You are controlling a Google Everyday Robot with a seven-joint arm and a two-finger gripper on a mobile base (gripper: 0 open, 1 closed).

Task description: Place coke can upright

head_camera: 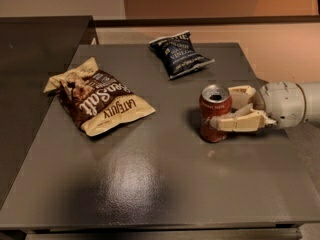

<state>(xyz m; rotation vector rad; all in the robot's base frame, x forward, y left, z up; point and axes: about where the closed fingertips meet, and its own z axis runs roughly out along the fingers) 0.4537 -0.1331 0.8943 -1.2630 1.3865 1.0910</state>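
Observation:
The coke can (pixel 214 109) is red with a silver open top. It stands upright on the dark grey table (pixel 150 179), right of centre. My gripper (pixel 222 107) reaches in from the right edge with its white wrist behind it. Its two cream fingers lie on either side of the can, the near finger (pixel 237 122) across the can's lower front and the far finger behind its upper right side. The gripper is opening around the can, and the can's base rests on the table.
A brown and cream snack bag (pixel 97 100) lies flat at the left. A dark blue chip bag (pixel 179 53) lies at the far middle. A darker counter (pixel 40 39) adjoins the table's left side. The table's right edge is just beyond the gripper.

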